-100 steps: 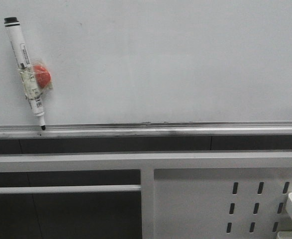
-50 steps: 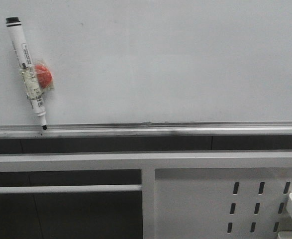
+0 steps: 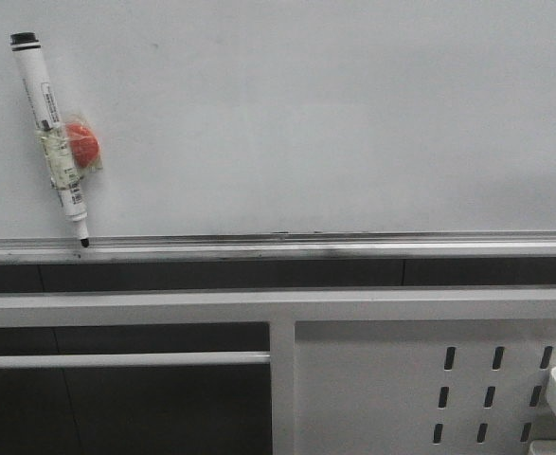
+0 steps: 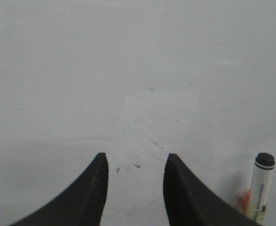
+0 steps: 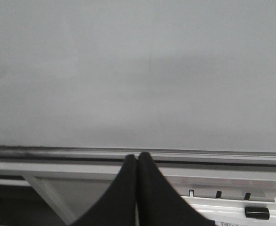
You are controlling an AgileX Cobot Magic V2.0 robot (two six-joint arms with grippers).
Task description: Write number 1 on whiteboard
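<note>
The whiteboard [image 3: 334,114] fills the upper half of the front view, pale grey and glossy, bare across its middle and right. Its silver rail [image 3: 353,248] runs the full width of the frame just below mid-height, smudged dark in places. No number 1 stroke shows on the board in any view; the left wrist view shows only faint specks and wipe marks on the whiteboard [image 4: 128,70].

At the upper left of the front view a marker [image 3: 52,137] stands tilted against the board, black cap end up, dark tip down and touching the rail. A red blob [image 3: 81,144] is stuck to its side under clear tape.

Below the rail lies a dark gap, then a white frame bar [image 3: 259,305] across the whole width. At the lower right is a white perforated panel [image 3: 401,389] with slanted slots.

No arm appears in the front view. In the left wrist view the left gripper [image 4: 134,162] faces the board, its jaws spread apart and empty, the marker [image 4: 260,188] at the lower right of that frame. In the right wrist view the right gripper [image 5: 137,160] has its jaws pressed together on nothing, pointed at the rail [image 5: 175,156] with the whiteboard [image 5: 138,70] above.
</note>
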